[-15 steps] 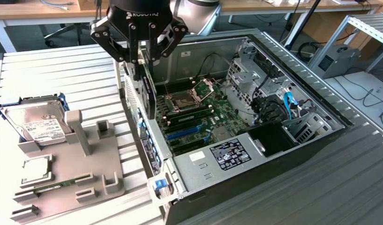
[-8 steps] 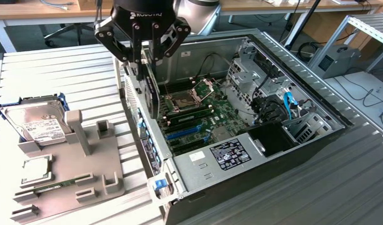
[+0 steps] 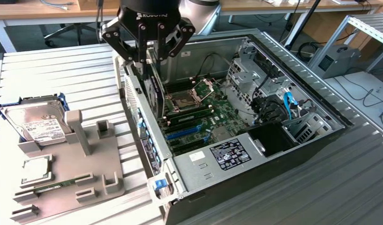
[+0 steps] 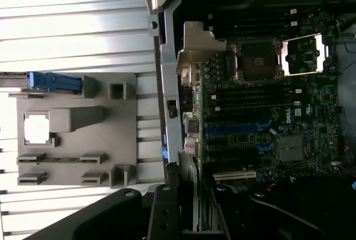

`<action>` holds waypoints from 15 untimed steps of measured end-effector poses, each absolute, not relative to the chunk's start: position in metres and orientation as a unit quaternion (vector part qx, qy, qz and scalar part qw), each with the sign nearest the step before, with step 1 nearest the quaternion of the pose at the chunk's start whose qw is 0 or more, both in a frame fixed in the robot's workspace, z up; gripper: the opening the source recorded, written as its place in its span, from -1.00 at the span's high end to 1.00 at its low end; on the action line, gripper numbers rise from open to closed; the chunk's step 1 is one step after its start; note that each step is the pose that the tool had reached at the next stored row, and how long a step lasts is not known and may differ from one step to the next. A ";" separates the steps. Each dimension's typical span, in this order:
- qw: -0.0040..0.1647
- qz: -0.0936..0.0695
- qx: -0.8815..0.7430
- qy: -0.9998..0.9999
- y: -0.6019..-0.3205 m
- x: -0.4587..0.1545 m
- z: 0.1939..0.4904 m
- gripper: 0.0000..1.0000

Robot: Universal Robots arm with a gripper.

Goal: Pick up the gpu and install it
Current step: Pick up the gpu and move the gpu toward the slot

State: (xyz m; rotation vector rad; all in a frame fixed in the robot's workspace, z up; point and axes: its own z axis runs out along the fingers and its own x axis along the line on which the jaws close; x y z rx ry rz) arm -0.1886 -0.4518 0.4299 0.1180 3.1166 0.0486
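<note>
Gripper (image 3: 145,61): above the case (image 3: 241,187), by its wall on the exterior view's left. Jaws part closed, pinching the top edge of the gpu (image 3: 155,91).

Gpu: hangs upright and edge-on from the jaws, inside the case and close along that wall. Its lower end is over the board (image 3: 219,117), next to the socket (image 3: 178,99). We judge it not seated.

Blue slots (image 3: 182,133): on the board just beside the card's lower end. We cannot tell whether the card's edge lines up with one.

Fixture (image 3: 66,178): on the table (image 3: 54,70) close beside the case, toward the table's edge on the exterior view's left. The hard drive (image 3: 38,124) stands in it.

Risk 1: the card's edge misses the slot and lands on the board. A small offset or tilt would do it, and we cannot check alignment from here.

Risk 2: the bracket end catches on the case wall, since the card runs so close to it. That would twist the card in the jaws.

Risk 3: the grip is a narrow pinch on a thin edge. Any side load could make the card pivot or slip.

Risk 4: pushing down while skewed could load the socket or nearby parts.
</note>
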 end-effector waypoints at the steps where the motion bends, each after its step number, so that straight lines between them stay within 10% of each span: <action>1: 0.011 0.016 0.038 0.999 -0.452 -0.187 0.430 0.47; 15: 0.011 0.016 0.038 0.999 -0.451 -0.178 0.424 0.47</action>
